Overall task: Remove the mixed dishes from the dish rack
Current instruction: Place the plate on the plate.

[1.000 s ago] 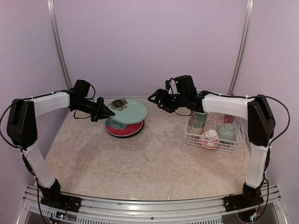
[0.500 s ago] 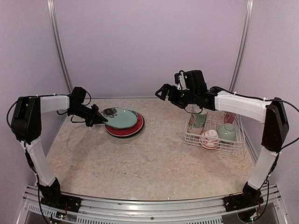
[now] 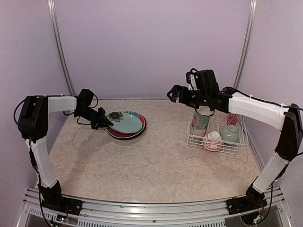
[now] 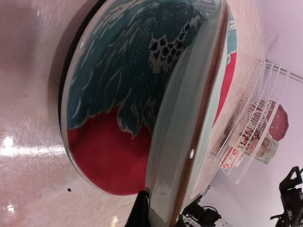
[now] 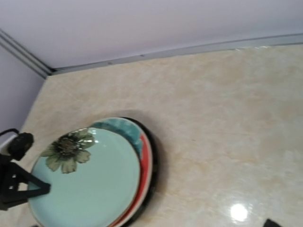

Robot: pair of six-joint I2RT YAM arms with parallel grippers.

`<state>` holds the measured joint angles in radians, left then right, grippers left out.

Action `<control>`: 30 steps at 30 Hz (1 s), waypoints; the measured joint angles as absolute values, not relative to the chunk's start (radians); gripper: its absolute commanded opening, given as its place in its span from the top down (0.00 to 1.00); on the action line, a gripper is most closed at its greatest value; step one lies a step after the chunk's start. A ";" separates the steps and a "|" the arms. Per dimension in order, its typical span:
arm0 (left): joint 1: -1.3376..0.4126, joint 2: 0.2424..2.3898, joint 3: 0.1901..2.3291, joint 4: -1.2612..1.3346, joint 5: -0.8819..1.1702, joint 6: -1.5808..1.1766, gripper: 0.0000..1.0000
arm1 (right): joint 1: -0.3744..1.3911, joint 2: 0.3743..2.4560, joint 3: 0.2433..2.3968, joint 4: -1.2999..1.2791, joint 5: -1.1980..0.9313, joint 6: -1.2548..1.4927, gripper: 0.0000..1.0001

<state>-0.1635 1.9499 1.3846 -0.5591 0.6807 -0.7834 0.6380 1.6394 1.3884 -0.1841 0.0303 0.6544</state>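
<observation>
My left gripper (image 3: 105, 120) is shut on the left rim of the light teal plate (image 3: 125, 122), which rests low on the red-teal floral plate (image 3: 129, 134) at the table's back left. In the left wrist view the fingers clamp the teal plate's edge (image 4: 189, 118) over the red-teal plate (image 4: 109, 94). My right gripper (image 3: 172, 94) hangs open and empty in the air left of the white wire dish rack (image 3: 189, 139). The rack holds the cream patterned mug (image 3: 201, 122), a white-pink bowl (image 3: 212, 140), a mint green bowl (image 3: 229, 133) and the pink plate (image 3: 232, 118).
The right wrist view looks down on the teal plate (image 5: 90, 184), the red-teal plate (image 5: 147, 161) and my left gripper (image 5: 21, 189). The back wall stands just behind the plates and the rack. The rack sits near the right wall.
My left gripper has lowered the light teal plate from a raised position onto the red-teal plate. My right arm has drawn back to the right and upward, toward the rack.
</observation>
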 measured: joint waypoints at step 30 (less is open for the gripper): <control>-0.186 2.051 1.509 -0.664 0.587 -0.718 0.41 | 0.638 1.246 1.182 -0.241 0.314 0.607 0.00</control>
<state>-0.1864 2.0510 1.5089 -0.6640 0.5869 -0.7177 0.6380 1.2465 1.1824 -0.2405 0.3141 0.6075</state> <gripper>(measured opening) 0.544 0.997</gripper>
